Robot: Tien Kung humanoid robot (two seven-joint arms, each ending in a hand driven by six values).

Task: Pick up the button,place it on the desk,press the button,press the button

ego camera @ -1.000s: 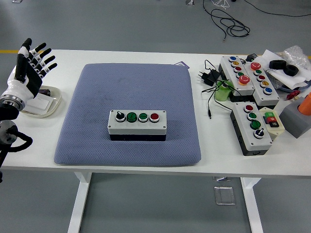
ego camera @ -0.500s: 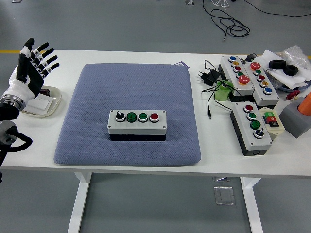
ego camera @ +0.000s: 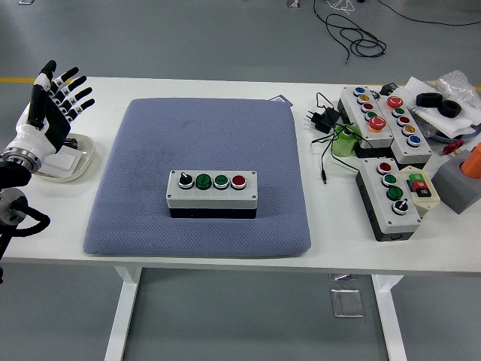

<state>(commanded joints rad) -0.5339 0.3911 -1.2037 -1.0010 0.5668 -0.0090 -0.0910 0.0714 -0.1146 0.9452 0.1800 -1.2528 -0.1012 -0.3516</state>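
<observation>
On the white worktop (ego camera: 225, 259) before you lies a blue-grey padded mat (ego camera: 199, 173), and the button box (ego camera: 212, 192) rests on the mat's near half, roughly centred left to right. It is a grey box with four controls in a row on its top: a black selector knob at the left, then two green buttons, then a red one at the right. Your left hand (ego camera: 51, 105) is raised at the far left edge of the view, well apart from the box, palm facing forward with all five fingers spread and holding nothing. Just behind and below that hand sits a shallow white dish (ego camera: 71, 162) with a small white item in it. Your right arm does not appear. To the right of the mat, off the padding, you have three more grey button boxes: a pair side by side (ego camera: 382, 120) toward the far edge with many coloured buttons, and a narrower one (ego camera: 388, 197) nearer you. A black power adapter (ego camera: 323, 119) with a thin cable lies just left of the pair. At the far right edge are a grey block (ego camera: 457, 184), an orange object (ego camera: 473, 159) and a roll of black tape (ego camera: 440, 103).
</observation>
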